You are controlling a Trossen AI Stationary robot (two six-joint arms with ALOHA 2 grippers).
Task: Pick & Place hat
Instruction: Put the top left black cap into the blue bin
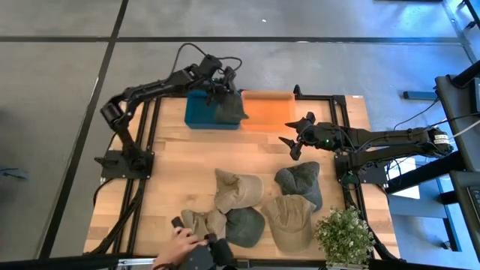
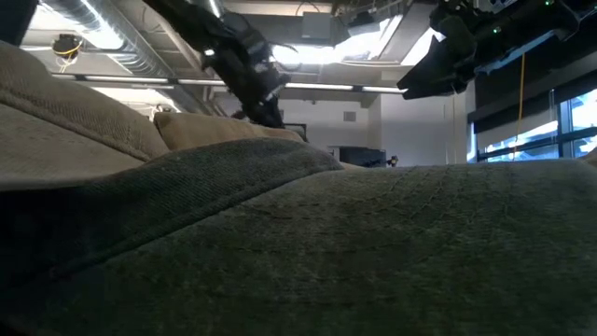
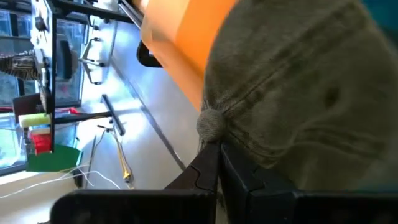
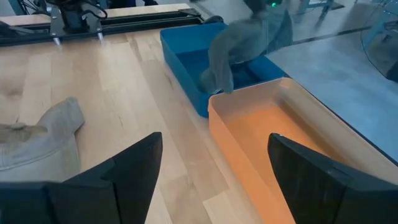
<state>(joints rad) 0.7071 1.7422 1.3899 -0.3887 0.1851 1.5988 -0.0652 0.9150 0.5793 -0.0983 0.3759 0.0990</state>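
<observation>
A dark olive hat (image 1: 229, 109) hangs over the blue bin (image 1: 201, 114) at the table's far edge, under my left gripper (image 1: 224, 90), which is shut on it. In the right wrist view the same hat (image 4: 244, 40) droops into the blue bin (image 4: 186, 65). An orange bin (image 1: 268, 111) stands right of the blue one. My right gripper (image 1: 295, 139) hovers open over bare table near the orange bin, touching nothing. Several more hats lie on the near half of the table, among them a tan hat (image 1: 236, 189) and a grey hat (image 1: 301, 183). My left gripper (image 3: 214, 149) pinches the olive hat's crown between its two fingers, right beside the top button (image 3: 211, 124). It comes from above, slanting down. The hat hangs below the fingers, and its lower end (image 4: 214, 81) reaches down inside the blue bin.
A person's hand (image 1: 178, 244) reaches in at the near edge beside the hats there. A potted plant (image 1: 345, 236) stands at the near right corner. A hat lying close to the low camera (image 2: 373, 252) blocks most of that view. Bare wood shows mid-table.
</observation>
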